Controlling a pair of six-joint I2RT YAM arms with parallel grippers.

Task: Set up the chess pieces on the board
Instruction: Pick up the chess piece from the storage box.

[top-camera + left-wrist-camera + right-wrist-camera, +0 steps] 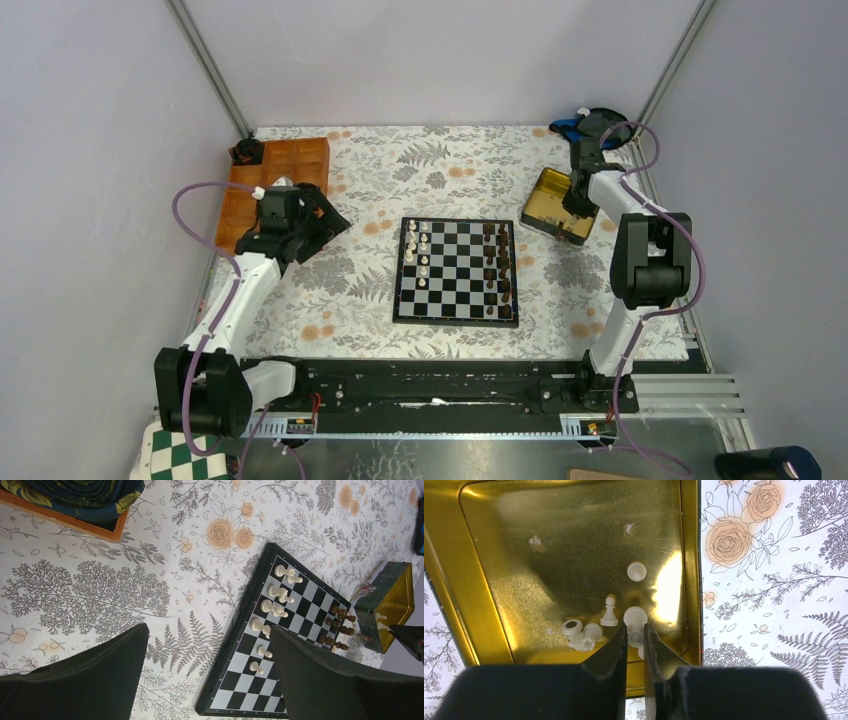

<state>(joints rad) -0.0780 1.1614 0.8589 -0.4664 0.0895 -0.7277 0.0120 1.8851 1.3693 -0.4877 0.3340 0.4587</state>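
In the shiny gold metal tin (pixel 574 540) our right gripper (pixel 635 628) pinches a tiny cream chess piece (pixel 635 615); we'd lift straight up, slowly.

- A robot lab test cell: plain pale walls (pixel 90 150) close in beyond and to the outer side of the left hand (pixel 330 225) and the right hand (pixel 576 210).
- Bare aluminium posts (pixel 208 60) frame the far corners.
- Two white-and-black arms (pixel 232 305) are bolted to a black rail (pixel 430 385) behind the hands.
- Purple cables (pixel 177 212) loop along the arms.
- A floral-clothed counter (pixel 450 160) lies beneath both hands.
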